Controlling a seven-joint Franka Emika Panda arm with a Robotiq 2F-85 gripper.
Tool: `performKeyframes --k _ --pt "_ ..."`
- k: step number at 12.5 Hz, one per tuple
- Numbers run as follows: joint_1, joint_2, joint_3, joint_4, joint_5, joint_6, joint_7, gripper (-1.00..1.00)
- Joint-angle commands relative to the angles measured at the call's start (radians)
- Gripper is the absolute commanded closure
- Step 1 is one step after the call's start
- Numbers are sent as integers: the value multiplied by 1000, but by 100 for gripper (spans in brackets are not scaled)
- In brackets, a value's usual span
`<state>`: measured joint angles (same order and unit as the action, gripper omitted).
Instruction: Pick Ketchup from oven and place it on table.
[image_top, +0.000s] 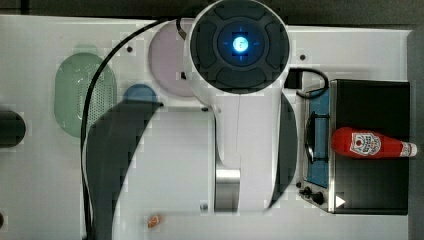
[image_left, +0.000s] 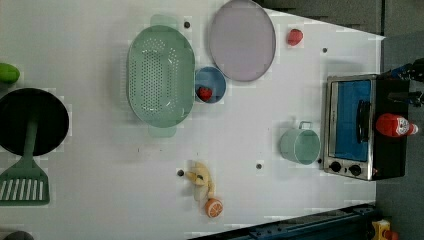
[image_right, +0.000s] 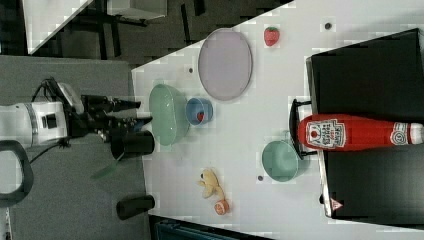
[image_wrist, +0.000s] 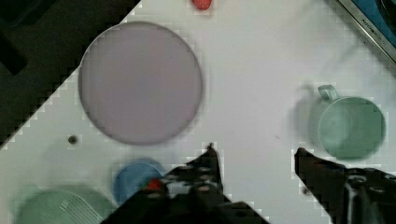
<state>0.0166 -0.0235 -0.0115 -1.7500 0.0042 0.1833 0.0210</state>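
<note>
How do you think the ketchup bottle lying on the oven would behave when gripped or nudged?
The Ketchup lies on its side on the oven, so it would probably roll if nudged. Its plastic body looks smooth and squeezable, likely yielding slightly.

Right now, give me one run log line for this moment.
phase: pre-grasp | claw: open, empty, above table | Ketchup: lying on oven top | placed: no

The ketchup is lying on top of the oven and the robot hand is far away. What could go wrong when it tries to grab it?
1. The Ketchup lies on its side on the oven's flat black top, so a nudge might roll it off.
2. The green cup stands just in front of the oven door; carrying the bottle down to the table there could knock it.
3. The gripper is open and empty above the table, so a slightly off approach could push the bottle rather than pinch it.
</note>
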Motion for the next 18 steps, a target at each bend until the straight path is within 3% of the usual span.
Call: performKeyframes --k 1,3,6,10,18 --pt "-41 -302 -36 -108 -14 -180 23 -58" --pt "-42 -301 -39 -108 -14 -179 23 -100" --pt "-58 -296 -86 -108 -33 -152 23 -100" --pt "-100 -235 -233 -107 -36 -66 23 -100" --pt "-118 57 -506 -103 -28 202 23 -100"
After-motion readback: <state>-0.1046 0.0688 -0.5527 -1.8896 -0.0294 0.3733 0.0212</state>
